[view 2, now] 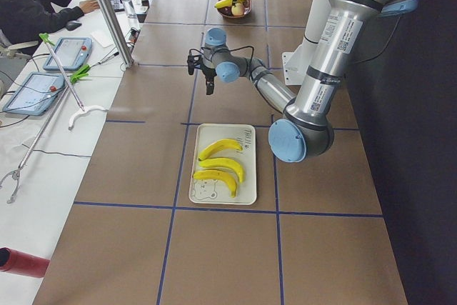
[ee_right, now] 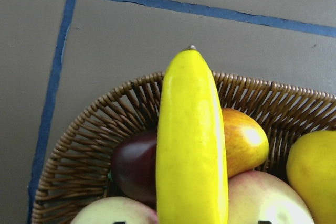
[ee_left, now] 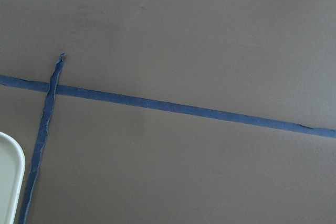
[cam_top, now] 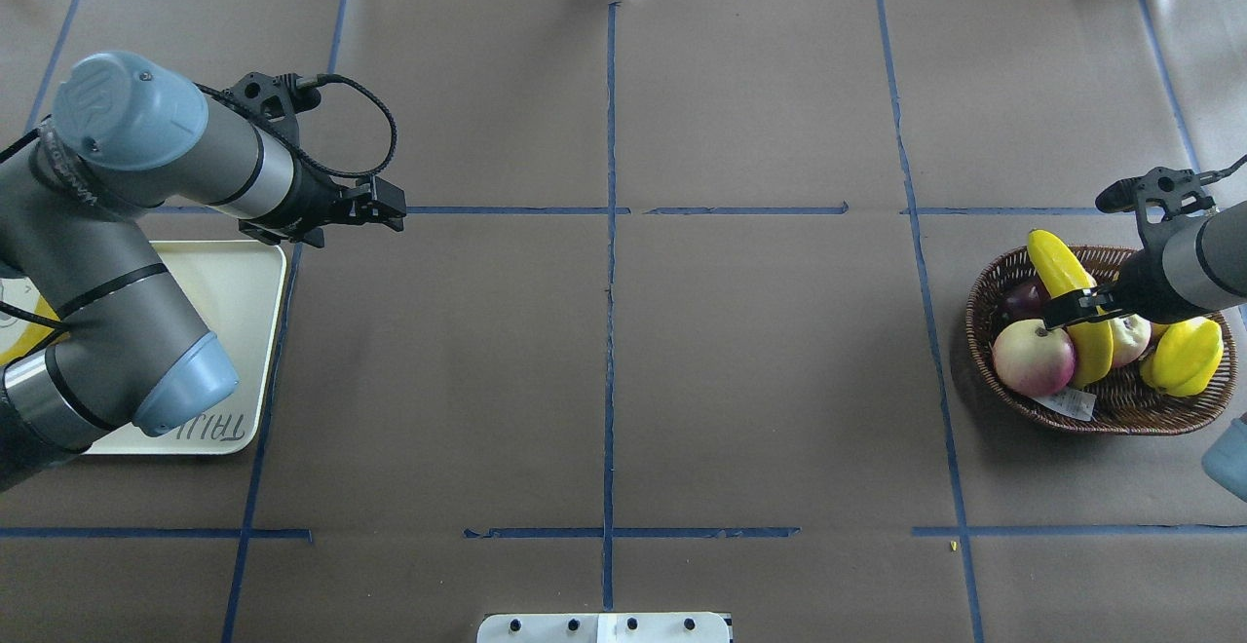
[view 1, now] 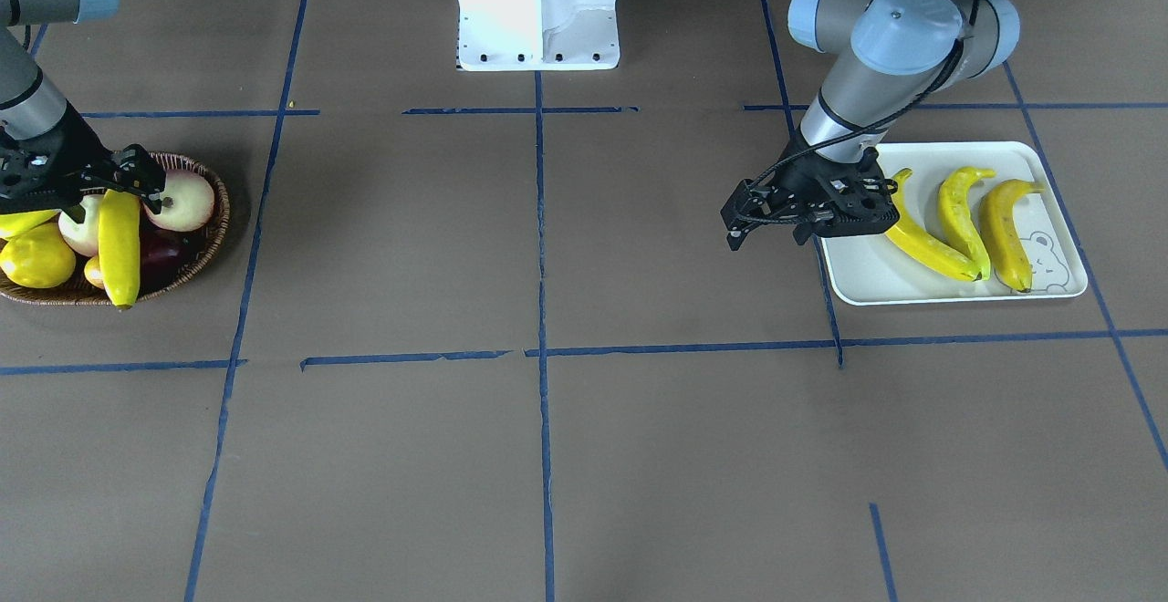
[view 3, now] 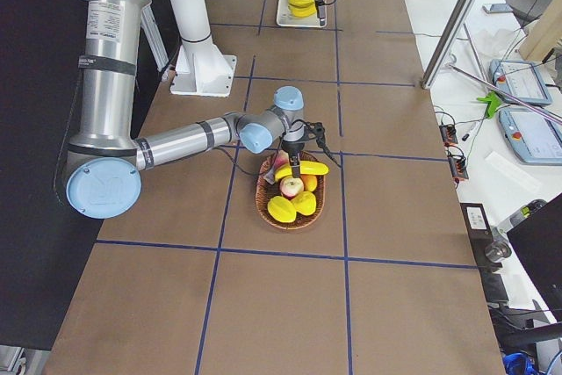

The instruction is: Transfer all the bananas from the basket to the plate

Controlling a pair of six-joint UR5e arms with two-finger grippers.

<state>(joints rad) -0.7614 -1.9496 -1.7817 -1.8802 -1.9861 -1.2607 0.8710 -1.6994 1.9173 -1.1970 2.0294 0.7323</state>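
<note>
1. You are looking at a table [view 1: 547,456] with the job split across it. The plate is sitting at the robot's left end and the basket at its right end, well apart.
2. The plate [view 1: 867,274] is already carrying three bananas [view 1: 960,219], lying side by side next to the bear drawing. Bare tray is showing on the side nearer the table's middle.
3. The basket [cam_top: 1120,407] is holding the last banana [cam_top: 1072,302], which is lying on top of the other fruit. One of its tips is poking over the rim, and an apple [cam_top: 1033,358] is pressing against its side.
4. The right gripper [cam_top: 1083,308] is hanging over that banana with its fingers apart, one on each side. Going by the right wrist view, it is not pinching yet, so you are watching the fourth pick being set up.
5. The left gripper [view 1: 737,228] is hovering over bare table just beside the plate and carrying nothing. Its fingers are apart.
6. The next move is probably calling for a firm close, then a straight lift clear of the apple. The long trip to the plate is likely asking for a handover.
</note>
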